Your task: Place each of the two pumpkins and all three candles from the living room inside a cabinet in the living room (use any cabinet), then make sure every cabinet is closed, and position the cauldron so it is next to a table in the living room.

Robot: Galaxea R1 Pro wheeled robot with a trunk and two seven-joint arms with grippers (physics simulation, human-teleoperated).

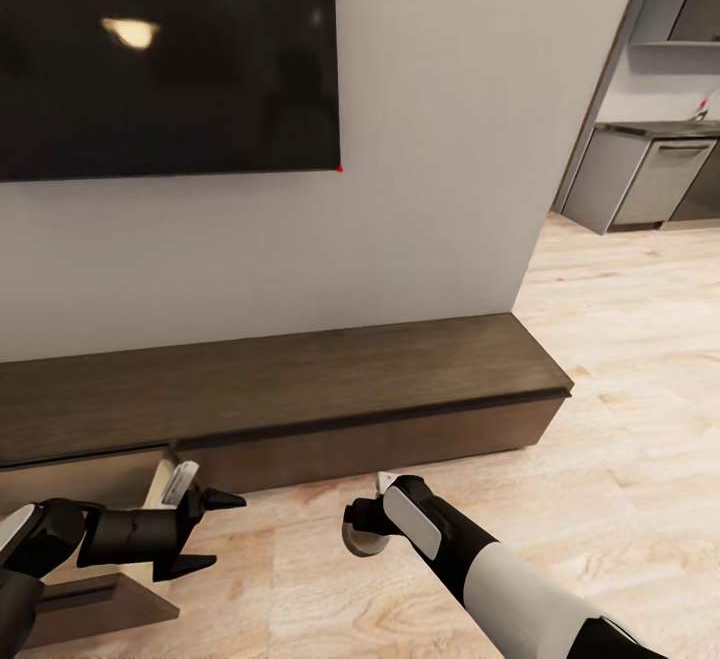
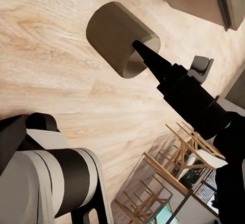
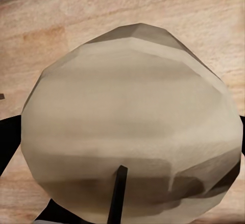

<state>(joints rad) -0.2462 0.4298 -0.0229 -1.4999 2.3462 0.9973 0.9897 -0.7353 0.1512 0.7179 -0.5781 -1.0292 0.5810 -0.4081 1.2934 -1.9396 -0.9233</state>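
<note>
A stubby grey-brown candle (image 1: 358,542) hangs just above the wood floor in front of the cabinet (image 1: 300,379), the long low dark-brown unit under the TV. My right gripper (image 1: 358,524) is shut on it. The left wrist view has the candle (image 2: 120,38) with a black finger (image 2: 153,60) of the right gripper pressed against its end. Up close in the right wrist view, the candle (image 3: 127,127) covers most of the frame. One drawer (image 1: 158,484) of the cabinet stands pulled out at the lower left, its pale side showing. My left gripper (image 1: 210,534) hovers open beside that drawer, holding nothing.
A large black TV (image 1: 160,49) hangs on the white wall above the cabinet. Grey kitchen units (image 1: 650,179) stand far back on the right, past the wall corner. Wooden dining chairs (image 2: 168,183) appear in the left wrist view. Pale wood floor (image 1: 600,499) stretches to the right.
</note>
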